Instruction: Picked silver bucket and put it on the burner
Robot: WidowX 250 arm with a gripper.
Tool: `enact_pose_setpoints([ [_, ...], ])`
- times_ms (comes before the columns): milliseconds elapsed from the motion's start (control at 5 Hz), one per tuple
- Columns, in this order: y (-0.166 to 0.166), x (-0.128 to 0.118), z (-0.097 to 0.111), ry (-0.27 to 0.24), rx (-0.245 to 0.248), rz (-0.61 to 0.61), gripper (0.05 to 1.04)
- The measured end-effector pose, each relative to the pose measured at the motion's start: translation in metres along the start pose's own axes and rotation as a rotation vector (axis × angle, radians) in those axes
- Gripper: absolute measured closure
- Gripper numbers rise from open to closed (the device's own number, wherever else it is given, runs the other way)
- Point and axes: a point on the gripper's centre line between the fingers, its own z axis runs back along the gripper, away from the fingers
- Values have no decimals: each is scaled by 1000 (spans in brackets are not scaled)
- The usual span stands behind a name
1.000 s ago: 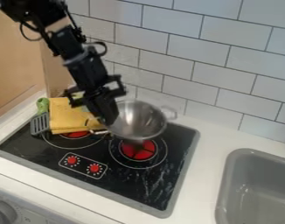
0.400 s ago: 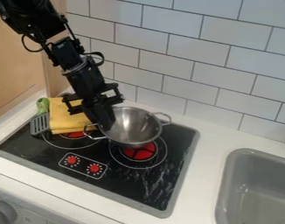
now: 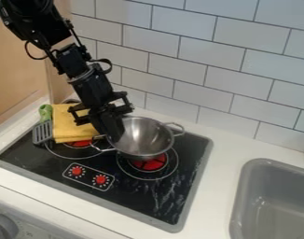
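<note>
Silver two-handled pan (image 3: 145, 137) is hanging or resting over a black cooktop (image 3: 133, 196), with the black gripper (image 3: 116, 135) apparently clasping its rim at the view's left. It is partly covering the red burner (image 3: 152, 164); whether it is touching, I cannot tell. Good placing is calling for a level, centred base bearing the weight before releasing, then rising clear of the wire handle (image 3: 105, 150).
</note>
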Motion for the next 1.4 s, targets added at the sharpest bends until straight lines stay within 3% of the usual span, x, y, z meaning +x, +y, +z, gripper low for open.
enact_pose_setpoints([
  [200,-2,-1,-4,13,1,-12,1006],
  [400,0,-3,-8,36,3,-4,847],
  [800,-4,-2,-9,46,16,-19,301],
  [1000,-5,0,-9,42,14,-18,110],
  [1200,-7,0,-8,35,6,-13,104],
  [1400,-7,1,0,15,38,-14,94],
])
